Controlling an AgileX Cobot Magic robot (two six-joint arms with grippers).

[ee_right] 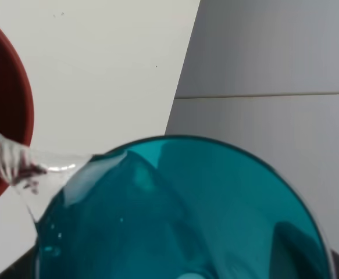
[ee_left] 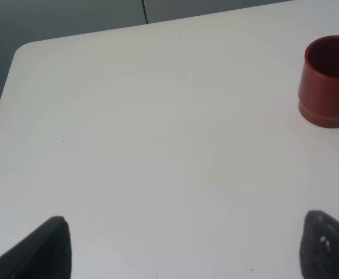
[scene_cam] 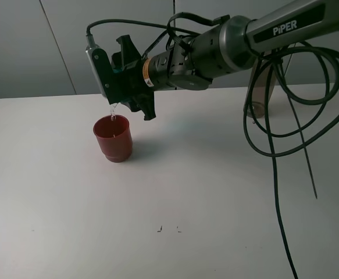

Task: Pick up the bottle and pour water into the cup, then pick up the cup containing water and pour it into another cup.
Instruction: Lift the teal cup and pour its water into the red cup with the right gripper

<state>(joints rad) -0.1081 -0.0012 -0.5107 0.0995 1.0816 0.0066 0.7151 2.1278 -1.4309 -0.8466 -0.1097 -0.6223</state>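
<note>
from up high the teal cup (scene_cam: 118,70) is almost swallowed by the right gripper (scene_cam: 121,82). the bottle (scene_cam: 255,108) is mostly hidden behind the right arm (scene_cam: 233,43). the left wrist view clips the red cup (ee_left: 326,81) at its edge, and the left gripper (ee_left: 184,250) shows only two fingertips (ee_left: 41,250). two specks (scene_cam: 160,228) are too small to name.

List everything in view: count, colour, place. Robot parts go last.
table: one, white, under everything
red cup: one, dark red, upright on the table, left of middle
teal cup: one, translucent teal, tilted above the red cup
water: one clear stream, teal cup into red cup
bottle: one, brownish, far right behind the cables, partly hidden
cables: several, black, hanging at right
right gripper: one, black, shut on the teal cup
left gripper: one, black, open, empty
</note>
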